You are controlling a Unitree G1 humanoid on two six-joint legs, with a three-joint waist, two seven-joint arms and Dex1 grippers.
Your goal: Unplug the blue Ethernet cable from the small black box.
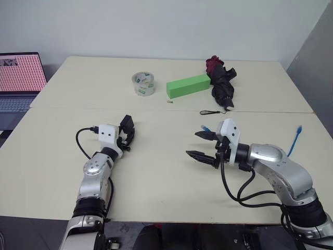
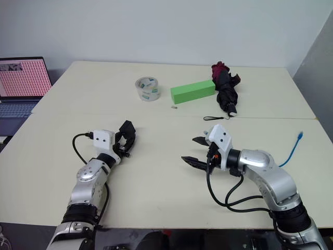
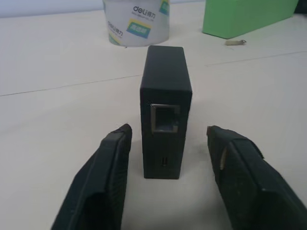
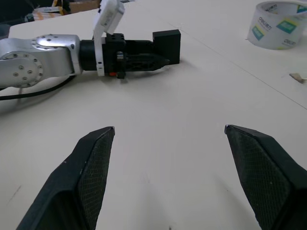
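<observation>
So you've got the small black box (image 3: 163, 125) standing on edge on the table (image 1: 156, 182), matte black, a squarish empty port showing on the face toward the left gripper (image 3: 168, 143). No plug in that port. The box sits in the table's near-left part, just past the fingertips of the left gripper and centred on the gap between them; both black fingers (image 3: 112, 158) stand clear of its sides, touching nothing. Jaws about half open, holding nothing.

You'll see the blue Ethernet cable (image 1: 295, 141) over at the table's right edge, thin bright-blue cord, one end with its plug sticking up. A second bit of blue shows right behind the right gripper (image 1: 203, 145); I can't tell whether it's touching. That gripper is in the near-right part, jaws spread wide, nothing between them, well apart from the box.

Toward the far edge: tape roll (image 1: 143, 84), green block (image 1: 188, 85), folded black umbrella (image 1: 222, 83).
</observation>
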